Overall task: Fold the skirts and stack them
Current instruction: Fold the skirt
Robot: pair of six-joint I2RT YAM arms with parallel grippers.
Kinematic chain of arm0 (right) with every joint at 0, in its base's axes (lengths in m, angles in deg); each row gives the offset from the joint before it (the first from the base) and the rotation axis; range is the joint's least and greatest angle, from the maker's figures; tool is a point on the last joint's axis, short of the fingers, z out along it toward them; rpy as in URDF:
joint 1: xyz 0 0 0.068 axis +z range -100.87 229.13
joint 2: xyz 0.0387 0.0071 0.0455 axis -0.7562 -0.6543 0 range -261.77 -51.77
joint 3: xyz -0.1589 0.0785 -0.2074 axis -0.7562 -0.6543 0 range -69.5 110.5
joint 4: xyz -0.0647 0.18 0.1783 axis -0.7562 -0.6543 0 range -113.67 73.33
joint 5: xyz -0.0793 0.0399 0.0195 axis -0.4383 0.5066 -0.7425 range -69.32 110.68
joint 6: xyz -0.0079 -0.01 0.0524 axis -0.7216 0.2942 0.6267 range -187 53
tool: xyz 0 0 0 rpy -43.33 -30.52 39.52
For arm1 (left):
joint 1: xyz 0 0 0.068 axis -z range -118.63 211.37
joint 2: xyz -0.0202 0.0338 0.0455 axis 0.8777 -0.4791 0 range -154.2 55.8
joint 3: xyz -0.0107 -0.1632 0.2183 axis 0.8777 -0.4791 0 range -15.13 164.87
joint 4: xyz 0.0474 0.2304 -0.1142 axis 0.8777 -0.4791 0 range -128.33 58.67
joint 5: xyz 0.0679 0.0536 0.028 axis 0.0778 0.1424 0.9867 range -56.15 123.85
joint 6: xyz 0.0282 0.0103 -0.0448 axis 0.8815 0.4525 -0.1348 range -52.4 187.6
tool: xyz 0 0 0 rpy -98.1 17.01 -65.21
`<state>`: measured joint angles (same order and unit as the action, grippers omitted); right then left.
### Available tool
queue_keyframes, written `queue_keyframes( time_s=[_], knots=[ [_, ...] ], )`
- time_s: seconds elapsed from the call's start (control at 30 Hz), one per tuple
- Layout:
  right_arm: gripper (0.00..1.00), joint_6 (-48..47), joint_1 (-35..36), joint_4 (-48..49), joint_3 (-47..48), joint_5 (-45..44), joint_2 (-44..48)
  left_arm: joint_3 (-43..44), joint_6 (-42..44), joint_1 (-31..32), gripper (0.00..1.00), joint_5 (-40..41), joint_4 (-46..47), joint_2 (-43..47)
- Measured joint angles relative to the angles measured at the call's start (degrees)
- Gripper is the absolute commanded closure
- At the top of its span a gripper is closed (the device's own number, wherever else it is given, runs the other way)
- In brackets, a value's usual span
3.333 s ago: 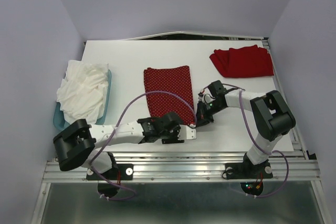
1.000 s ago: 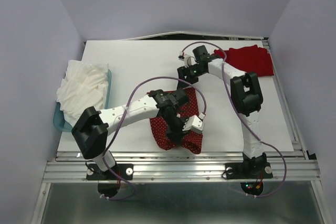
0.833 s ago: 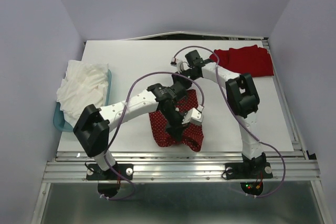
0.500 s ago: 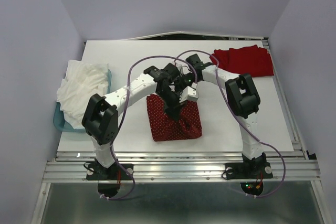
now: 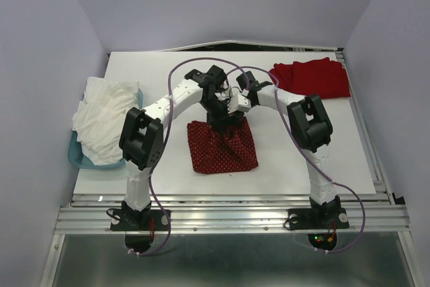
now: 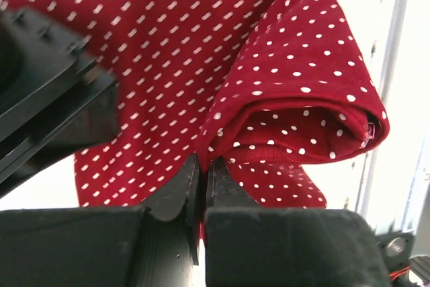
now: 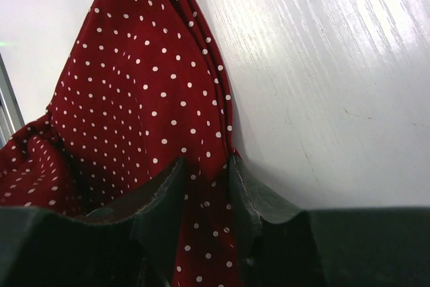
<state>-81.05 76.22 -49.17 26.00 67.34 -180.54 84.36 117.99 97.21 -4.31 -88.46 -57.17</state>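
I work in a lab test cell: plain lavender walls (image 5: pixel 67 18) box in a white table (image 5: pixel 168 65), with aluminium rails (image 5: pixel 228 216) along its near edge.

The dotted skirt (image 5: pixel 222 147) is laid doubled centrally, far edge lifted. The plain red skirt (image 5: pixel 310 77) is seemingly folded, far right.
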Motion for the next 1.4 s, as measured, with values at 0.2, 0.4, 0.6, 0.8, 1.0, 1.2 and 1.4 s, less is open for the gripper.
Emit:
queue_keyframes(
  time_s=[0.2, 0.4, 0.6, 0.8, 1.0, 1.2, 1.4],
  knots=[
    [0.63, -0.15, 0.04, -0.09, 0.0, 0.17, 0.0, 1.22, 1.22, -1.81, 1.0, 2.8, 0.79, -2.93],
    [0.62, -0.15, 0.04, -0.28, 0.02, 0.33, 0.0, 1.53, 1.44, -2.49, 1.0, 5.01, 2.47, -3.61],
    [0.49, 0.68, 0.09, -0.66, 0.15, 0.76, 0.0, 1.9, 1.81, -2.56, 0.99, 7.19, 4.79, -3.72],
    [0.38, 2.4, 0.37, -2.05, 3.23, -3.85, 0.0, 0.92, 2.38, -2.58, 0.97, 8.41, 7.21, -3.91],
    [0.28, 5.66, -1.86, -3.52, 10.64, -8.9, 0.0, -1.11, 2.58, -3.28, 0.8, 9.49, 9.73, -3.91],
    [0.27, 9.75, -6.45, -3.67, 14.67, -10.25, 0.31, -2.4, 1.57, -3.74, 0.63, 10.8, 13.18, -3.96],
    [0.27, 11.93, -11.13, -5.01, 8.59, -10.71, 5.51, 3.39, -1.18, -8.0, 0.55, 14.03, 14.71, -4.44]
  ],
)
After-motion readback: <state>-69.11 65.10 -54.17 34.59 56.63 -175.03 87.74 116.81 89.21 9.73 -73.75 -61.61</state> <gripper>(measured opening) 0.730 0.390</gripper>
